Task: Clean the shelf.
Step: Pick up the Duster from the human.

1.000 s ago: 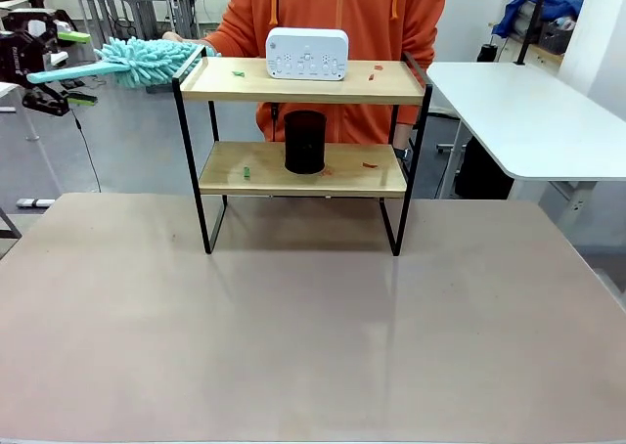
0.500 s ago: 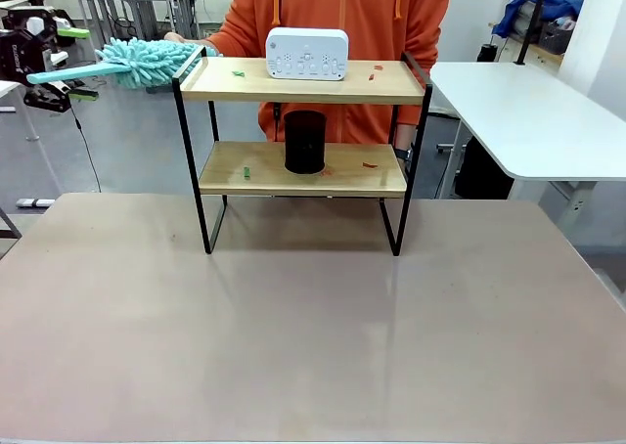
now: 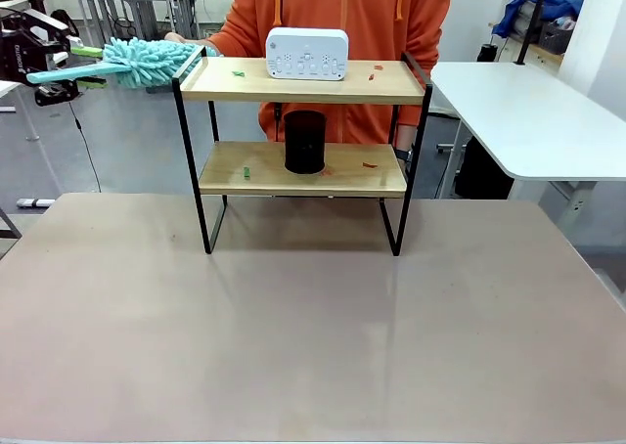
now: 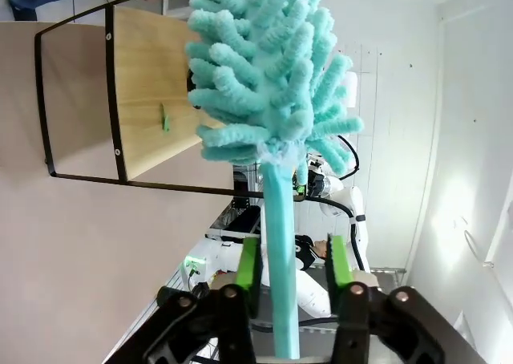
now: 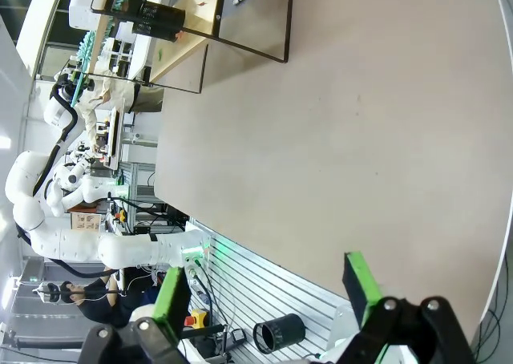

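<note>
The left hand (image 4: 292, 256) is closing on the handle of the turquoise duster (image 3: 147, 61), whose head hangs just beside the top-left corner of the shelf (image 3: 293, 87), which stands at the far middle of the desk (image 3: 293, 327). The right hand (image 5: 266, 284) gapes wide and holds nothing. The tool is still being handed over, with sweeping not yet begun, since scraps (image 3: 238, 72) lie on both boards; next the duster must brush along the top board, steering round the white device (image 3: 306, 53), and later past the black cup (image 3: 305, 142) below.
</note>
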Available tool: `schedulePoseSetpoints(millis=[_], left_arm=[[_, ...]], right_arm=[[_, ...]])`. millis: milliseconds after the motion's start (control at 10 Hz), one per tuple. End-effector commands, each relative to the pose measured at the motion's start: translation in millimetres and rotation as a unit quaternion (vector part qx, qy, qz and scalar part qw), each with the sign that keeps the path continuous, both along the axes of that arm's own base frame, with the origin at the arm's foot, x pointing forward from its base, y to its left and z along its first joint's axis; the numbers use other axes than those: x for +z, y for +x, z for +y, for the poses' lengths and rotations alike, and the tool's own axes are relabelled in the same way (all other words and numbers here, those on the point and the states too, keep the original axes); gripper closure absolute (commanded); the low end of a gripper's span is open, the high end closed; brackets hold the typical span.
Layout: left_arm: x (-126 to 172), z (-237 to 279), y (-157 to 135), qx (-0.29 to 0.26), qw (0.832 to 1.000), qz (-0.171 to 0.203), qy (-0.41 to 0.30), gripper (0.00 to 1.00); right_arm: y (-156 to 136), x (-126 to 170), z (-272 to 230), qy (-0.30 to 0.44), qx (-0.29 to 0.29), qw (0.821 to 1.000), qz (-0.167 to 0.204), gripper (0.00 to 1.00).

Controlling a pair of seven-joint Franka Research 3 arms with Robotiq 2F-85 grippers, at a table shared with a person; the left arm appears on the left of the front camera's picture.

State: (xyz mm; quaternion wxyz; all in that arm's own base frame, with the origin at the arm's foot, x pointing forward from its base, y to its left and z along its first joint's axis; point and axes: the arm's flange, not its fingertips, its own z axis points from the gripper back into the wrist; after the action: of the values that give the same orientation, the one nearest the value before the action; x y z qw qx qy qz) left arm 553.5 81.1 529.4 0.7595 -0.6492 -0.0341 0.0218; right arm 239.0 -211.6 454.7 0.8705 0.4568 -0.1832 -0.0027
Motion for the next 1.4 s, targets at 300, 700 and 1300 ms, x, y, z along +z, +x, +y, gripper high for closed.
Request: schedulePoseSetpoints(millis=[300,700,1300], left_arm=[[-2.3,-0.7,-7.0,0.004,1.0,-0.012,0.008,1.0],[44.4,33.6,-57.5,-0.012,0.997,-0.078,0.023,1.0],[37.2,150.1,-271.3,-0.126,0.962,-0.174,0.169,1.0]], right_arm=[[2.2,2.0,-0.2,0.008,0.003,1.0,-0.016,0.0],[2.2,2.0,-0.2,0.008,0.003,1.0,-0.016,0.0],[2.2,2.0,-0.2,0.008,0.003,1.0,-0.016,0.0]])
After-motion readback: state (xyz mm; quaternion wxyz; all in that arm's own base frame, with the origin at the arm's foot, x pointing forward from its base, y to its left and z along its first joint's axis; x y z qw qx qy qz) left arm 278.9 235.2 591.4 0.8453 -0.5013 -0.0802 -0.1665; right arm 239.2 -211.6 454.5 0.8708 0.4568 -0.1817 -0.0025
